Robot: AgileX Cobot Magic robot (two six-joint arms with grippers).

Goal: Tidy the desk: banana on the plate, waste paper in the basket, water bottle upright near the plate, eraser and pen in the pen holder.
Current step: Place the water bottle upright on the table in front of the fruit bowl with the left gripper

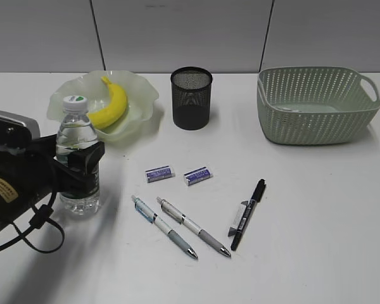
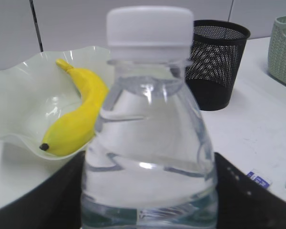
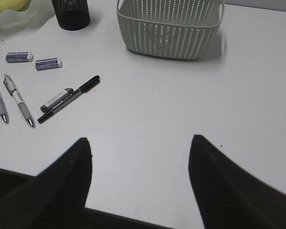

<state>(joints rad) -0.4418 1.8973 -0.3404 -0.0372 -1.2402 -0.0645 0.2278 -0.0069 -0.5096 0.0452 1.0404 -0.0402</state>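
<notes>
The water bottle [image 1: 76, 130] stands upright on the desk [image 1: 316, 221], in front of the plate [image 1: 142, 95]. My left gripper [image 1: 82, 166] is open around the bottle's lower body, with a finger on each side [image 2: 148, 200]. The banana [image 1: 111, 104] lies in the plate. Two erasers [image 1: 159, 173] [image 1: 197, 176] and three pens [image 1: 164, 227] [image 1: 193, 227] [image 1: 248, 214] lie on the desk mid-front. The pen holder [image 1: 191, 98] stands upright at the back. The basket [image 1: 316, 107] is at the back right. My right gripper [image 3: 140, 140] is open over bare desk. No waste paper is visible.
The wall runs along the desk's far edge. The left arm's body and cable [image 1: 25, 202] cover the front left corner. In the right wrist view the desk's near edge [image 3: 133, 217] lies just under the gripper.
</notes>
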